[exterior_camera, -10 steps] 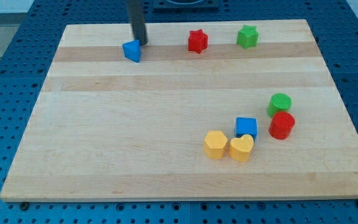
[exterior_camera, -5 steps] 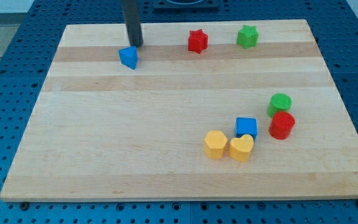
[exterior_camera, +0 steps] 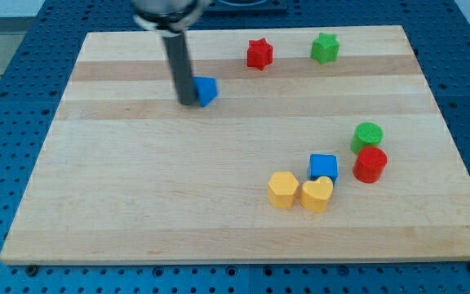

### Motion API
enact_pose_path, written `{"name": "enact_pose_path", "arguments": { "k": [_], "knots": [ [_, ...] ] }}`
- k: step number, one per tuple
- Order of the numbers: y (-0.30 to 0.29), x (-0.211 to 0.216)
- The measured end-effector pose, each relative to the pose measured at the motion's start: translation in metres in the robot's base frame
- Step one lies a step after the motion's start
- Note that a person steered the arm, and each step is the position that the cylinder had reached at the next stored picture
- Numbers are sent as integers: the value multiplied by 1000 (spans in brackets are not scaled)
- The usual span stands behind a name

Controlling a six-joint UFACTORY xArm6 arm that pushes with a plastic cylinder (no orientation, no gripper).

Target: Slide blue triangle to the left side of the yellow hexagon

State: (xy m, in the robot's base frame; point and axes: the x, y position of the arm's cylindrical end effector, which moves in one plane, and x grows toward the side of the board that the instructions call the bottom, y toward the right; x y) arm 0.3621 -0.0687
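The blue triangle (exterior_camera: 206, 90) has slid rightward and down; the tip (exterior_camera: 188, 102) now touches its left side, rod hiding its orientation. The arm carries no jaws.

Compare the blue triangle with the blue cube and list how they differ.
Shape: the blue triangle looks wedge-like with a pointed outline, while the blue cube is square-faced.
Place: the blue triangle sits in the upper part of the board, the blue cube low toward the view's right.
Neighbours: my tip is right against the blue triangle's left side; the blue cube sits close behind the yellow heart.
Both are blue.
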Motion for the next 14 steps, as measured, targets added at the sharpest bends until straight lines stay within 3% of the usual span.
{"name": "enact_pose_path", "arguments": {
  "k": [2, 3, 4, 5, 6, 9, 10, 11, 12, 13, 14],
  "knots": [
    [-1, -67],
    [40, -66],
    [98, -14],
    [95, 1],
    [93, -31],
    [-7, -33],
    [39, -3],
    [43, 19],
    [-2, -5],
    [-5, -51],
    [-12, -59]
  ]
}}
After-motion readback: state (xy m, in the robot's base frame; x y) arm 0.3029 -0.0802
